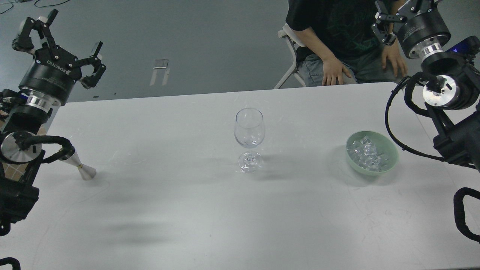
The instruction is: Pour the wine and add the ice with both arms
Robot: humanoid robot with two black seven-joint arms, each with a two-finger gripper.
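A clear stemmed wine glass (249, 131) stands upright at the table's middle, and I make out no wine in it. To its right, a pale green bowl (390, 159) holds the ice (366, 153), several small clear cubes. A silver cone-shaped measuring cup (83, 169) stands at the left, its top hidden behind my left arm's cable. My left gripper (62, 41) hangs high over the table's far left corner, fingers spread open and empty. My right gripper (403, 11) is raised at the top right, open and empty, its fingertips partly cut off by the frame.
The white table (168, 210) spans the view. A seated person (337, 45) in a black shirt sits behind its far edge, hands on knees, close to my right gripper. A white chair frame (288, 56) is beside them. Black cables loop off both arms.
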